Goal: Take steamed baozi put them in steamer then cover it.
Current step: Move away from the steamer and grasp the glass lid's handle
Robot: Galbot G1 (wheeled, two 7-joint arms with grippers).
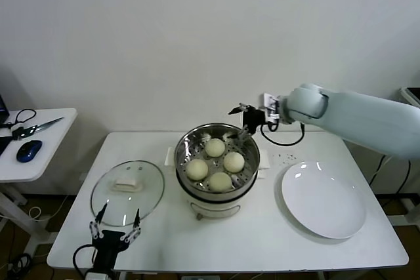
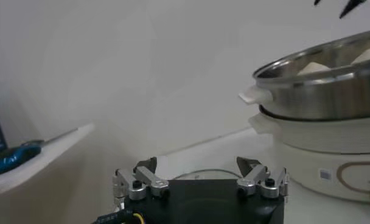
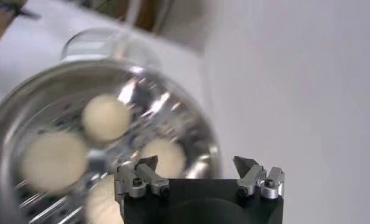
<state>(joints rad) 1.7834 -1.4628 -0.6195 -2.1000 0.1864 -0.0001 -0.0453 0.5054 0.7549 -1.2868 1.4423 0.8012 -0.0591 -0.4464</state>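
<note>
Nearby, the cover (image 1: 127,191) lies left of the steamer (image 1: 217,162), a white plate (image 1: 323,199) right.

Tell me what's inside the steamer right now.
Four steamed baozi sit on the perforated tray inside the steamer. The cover lies on the table beside it. Whatever is under the tray is hidden.

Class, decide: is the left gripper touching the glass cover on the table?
Apart. The head view shows the open left gripper overlapping the near rim of the cover, but it is well above the table.
</note>
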